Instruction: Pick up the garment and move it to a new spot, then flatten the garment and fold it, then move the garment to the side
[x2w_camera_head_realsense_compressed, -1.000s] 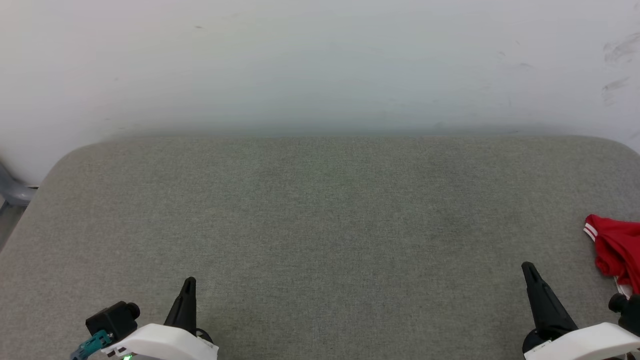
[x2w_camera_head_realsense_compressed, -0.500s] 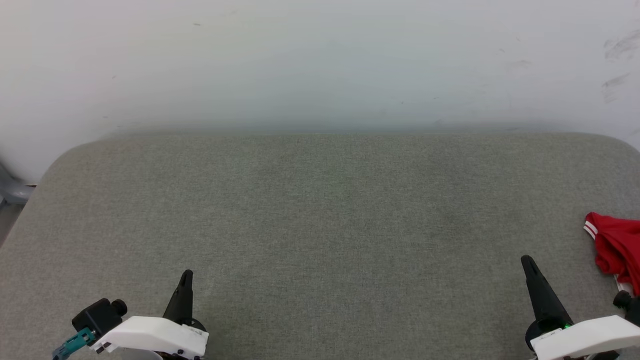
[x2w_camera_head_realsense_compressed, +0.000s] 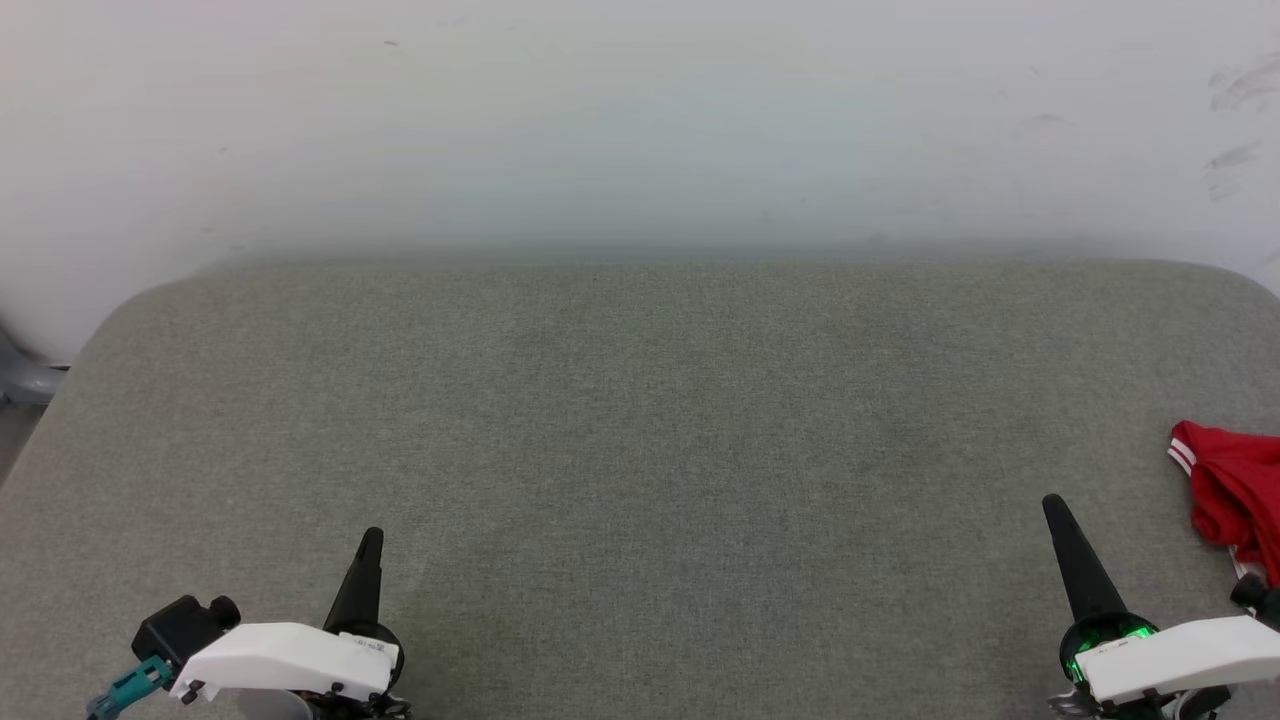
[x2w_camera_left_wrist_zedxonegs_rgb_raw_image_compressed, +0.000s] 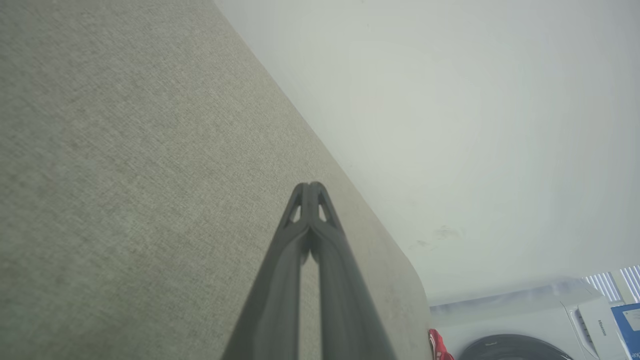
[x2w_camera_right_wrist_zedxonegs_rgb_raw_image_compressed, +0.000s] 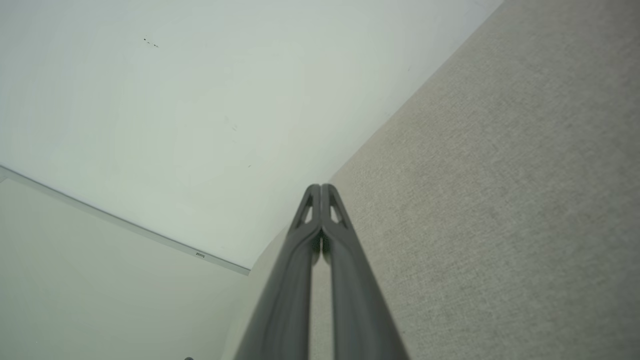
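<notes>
At the right edge of the head view, the garment (x2w_camera_head_realsense_compressed: 1235, 490) is lying bunched up on the grey fabric surface (x2w_camera_head_realsense_compressed: 640, 420), w/ red cloth and a bit of red-white striped trim showing at its left corner. The rest is running off frame, so any lettering isn't readable. Nothing is touching it.

The right gripper (x2w_camera_head_realsense_compressed: 1057, 512) is sitting nearest, just left of the garment and slightly nearer the robot, apart from it. Its dark fingers are pressing together into one point aimed at the far side and gripping nothing (a green light (x2w_camera_head_realsense_compressed: 1110, 635) is glowing at its base). In the right wrist view this gripper (x2w_camera_right_wrist_zedxonegs_rgb_raw_image_compressed: 320, 190) is showing both fingers meeting at the tips, w/ fabric on one side and pale wall on the other.

The left gripper (x2w_camera_head_realsense_compressed: 368, 545) is sitting well apart, at the near left of the surface, likewise pinched closed and empty. In the left wrist view its fingers (x2w_camera_left_wrist_zedxonegs_rgb_raw_image_compressed: 310, 189) are touching at the tips over the fabric. That view is also catching a sliver of the garment (x2w_camera_left_wrist_zedxonegs_rgb_raw_image_compressed: 439, 346) by the surface's edge, w/ a white washing machine (x2w_camera_left_wrist_zedxonegs_rgb_raw_image_compressed: 525, 320) beyond.

A pale, scuffed wall (x2w_camera_head_realsense_compressed: 640, 120) is running along the far side.
</notes>
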